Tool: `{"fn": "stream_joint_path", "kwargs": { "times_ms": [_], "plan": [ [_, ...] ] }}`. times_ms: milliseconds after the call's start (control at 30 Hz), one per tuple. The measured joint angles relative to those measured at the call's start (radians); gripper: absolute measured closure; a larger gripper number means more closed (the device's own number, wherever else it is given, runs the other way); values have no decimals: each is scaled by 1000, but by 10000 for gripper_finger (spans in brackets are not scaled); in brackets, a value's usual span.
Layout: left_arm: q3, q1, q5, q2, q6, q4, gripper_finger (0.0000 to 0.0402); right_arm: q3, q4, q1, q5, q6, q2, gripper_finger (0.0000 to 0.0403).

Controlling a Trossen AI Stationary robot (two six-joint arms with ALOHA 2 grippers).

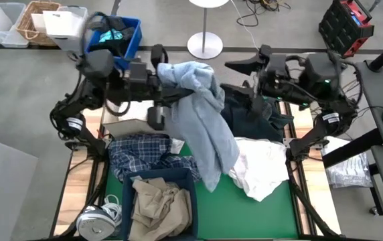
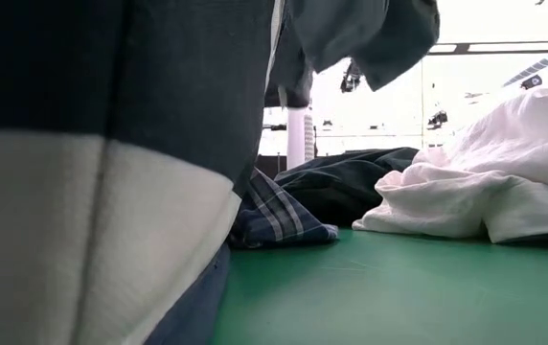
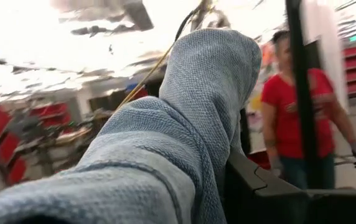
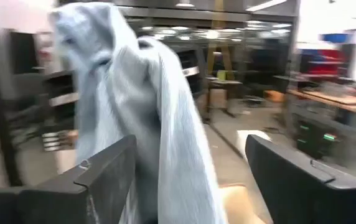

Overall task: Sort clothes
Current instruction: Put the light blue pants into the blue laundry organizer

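Observation:
My left gripper (image 1: 159, 75), at the far left, is shut on light blue denim (image 1: 201, 120), which hangs in a long drape over the table's middle. My right gripper (image 4: 190, 186) stands open just right of the denim's top (image 4: 134, 93), fingers pointing at it, touching nothing. Under the denim a dark navy piece (image 1: 255, 114) lies on the green mat at the far right. A white shirt (image 1: 262, 167) lies nearer, and a blue-white plaid shirt (image 1: 144, 150) lies at the left. Tan trousers (image 1: 161, 201) lie in a blue bin. My left gripper holds the denim by a bunched part at its top (image 1: 178, 72), coming level from the table's left. The cloth drapes over the fingers (image 3: 184, 124) and hides the place of contact. The denim hangs slack below, its lower edge (image 2: 389, 57) clear of the mat.
The blue bin (image 1: 130, 184) stands at the near left with a silver object (image 1: 92, 221) beside it. Off the far left are a blue crate (image 1: 128, 37) and a wicker basket (image 1: 34, 20). A person in a red top (image 3: 293, 112) stands in the room beyond.

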Motion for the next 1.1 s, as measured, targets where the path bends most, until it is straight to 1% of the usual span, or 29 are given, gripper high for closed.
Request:
{"fn": "stream_joint_path", "kwargs": {
  "times_ms": [167, 200, 300, 433, 567, 633, 733, 900, 967, 1033, 1100],
  "plan": [
    [2, 0, 151, -36, 0, 6, 344, 0, -22, 0, -165, 12, -26, 86],
    [2, 0, 177, -38, 0, 14, 344, 0, -26, 0, -185, 18, -27, 83],
    [2, 0, 219, -39, -1, 56, 344, 0, -36, 0, -195, 32, -14, 76],
    [2, 2, 221, -22, 5, 74, 344, 1, -34, 0, -248, 42, 38, 70],
    [0, 5, 213, -9, 60, 14, 344, 0, -34, 1, -307, 72, 76, 69],
    [-1, 6, 183, -8, 64, -3, 344, 0, -34, 1, -321, 89, 77, 68],
    [-1, 8, 154, -10, 65, -14, 344, 0, -26, 1, -322, 91, 72, 63],
    [1, 8, 148, -14, 64, -45, 344, 0, -28, 7, -321, 100, 38, 52],
    [1, 8, 130, -14, 60, -45, 344, 2, -21, 18, -322, 113, 28, 49],
    [0, 8, 108, -15, 61, -39, 344, 3, -23, 19, -322, 120, 30, 48],
    [-3, 8, 109, -8, 62, -28, 344, 3, -25, 19, -316, 122, 48, 48]
  ]
}}
